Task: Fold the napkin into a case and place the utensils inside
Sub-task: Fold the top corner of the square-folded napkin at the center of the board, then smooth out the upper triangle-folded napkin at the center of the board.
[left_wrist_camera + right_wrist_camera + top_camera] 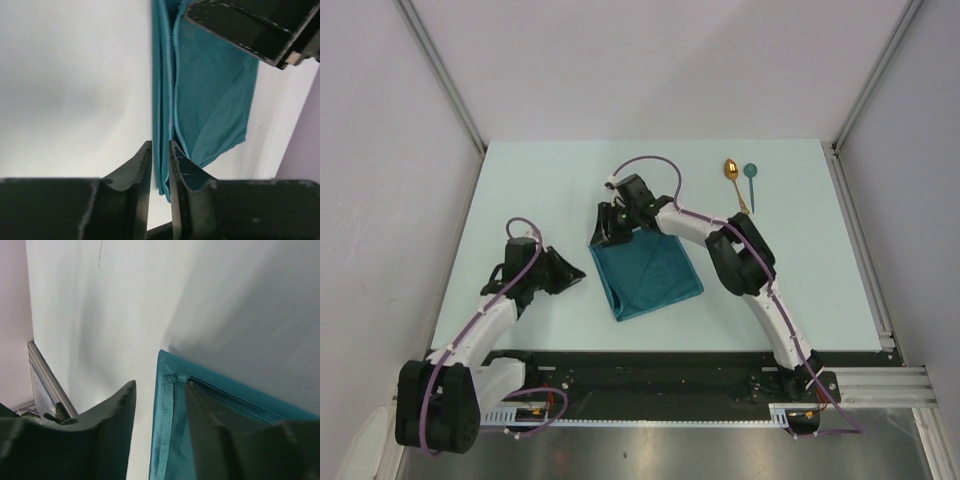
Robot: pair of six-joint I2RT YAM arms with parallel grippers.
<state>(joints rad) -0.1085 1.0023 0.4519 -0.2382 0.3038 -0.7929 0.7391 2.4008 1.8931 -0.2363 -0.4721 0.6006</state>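
Observation:
The teal napkin [647, 277] lies folded into a flat rectangle at mid-table. My right gripper [613, 226] is open over its far left corner. In the right wrist view [159, 390] one finger [107, 430] stands over bare table and the other over the cloth, with the hemmed napkin edge [166, 415] between them. My left gripper [580, 272] is above the bare table just left of the napkin's left edge. In the left wrist view [160, 150] its jaws are a narrow gap apart, with the napkin edge [162, 120] seen through the gap. A gold spoon [732, 175] and a teal spoon [751, 176] lie at the far right.
The table's metal rail [865, 250] runs along the right side. White walls enclose the back and sides. The black mounting bar [650, 375] runs along the near edge.

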